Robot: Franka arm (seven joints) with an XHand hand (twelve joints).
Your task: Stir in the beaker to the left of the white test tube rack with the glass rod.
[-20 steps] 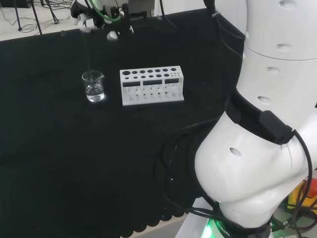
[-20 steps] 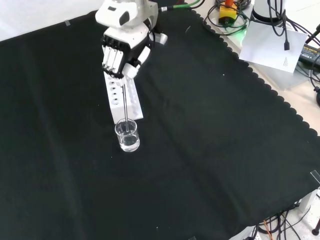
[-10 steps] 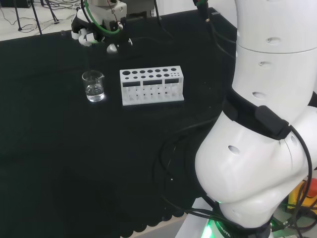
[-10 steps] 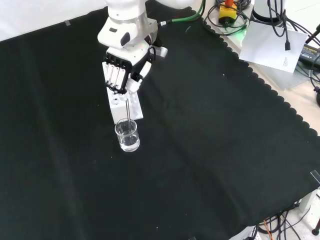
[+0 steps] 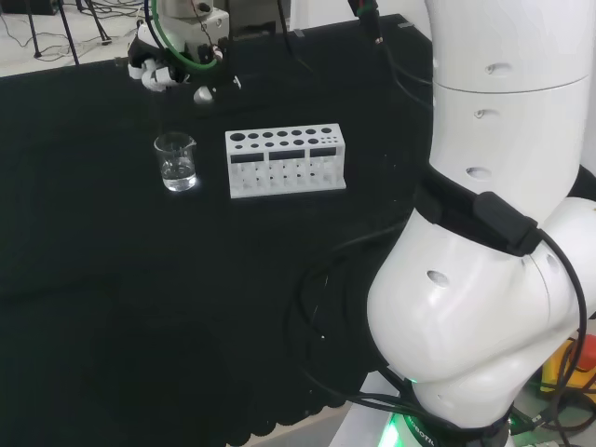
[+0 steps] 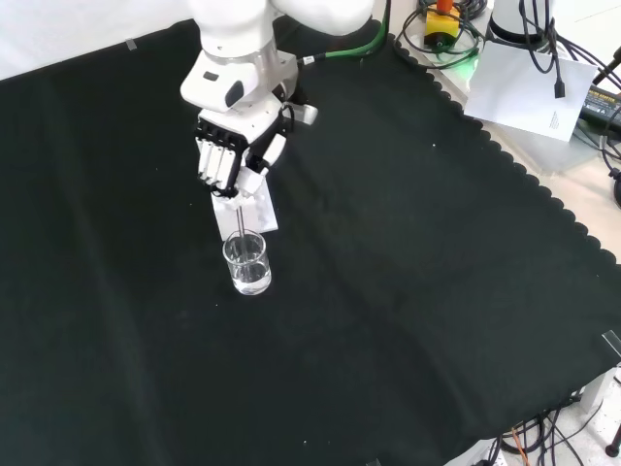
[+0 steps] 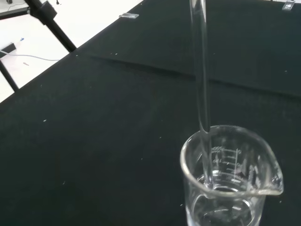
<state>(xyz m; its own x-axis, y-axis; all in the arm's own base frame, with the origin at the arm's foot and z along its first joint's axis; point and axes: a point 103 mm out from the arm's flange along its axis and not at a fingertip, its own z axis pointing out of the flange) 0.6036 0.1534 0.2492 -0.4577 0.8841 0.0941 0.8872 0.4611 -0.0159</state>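
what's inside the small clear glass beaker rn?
The small clear glass beaker holds clear liquid in its lower part and the lower end of the thin glass rod, held by the hand. The rod's tip is hard to see through the glass.

Count: one beaker (image 6: 246, 263), one glass rod (image 7: 201, 80). One white test tube rack (image 5: 285, 160). One robot hand (image 6: 228, 152).

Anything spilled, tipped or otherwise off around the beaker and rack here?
Nothing stands out. The beaker stands upright with clear liquid and no spill beside it, the glass rod reaches down into it from the hand, and the white test tube rack sits square.
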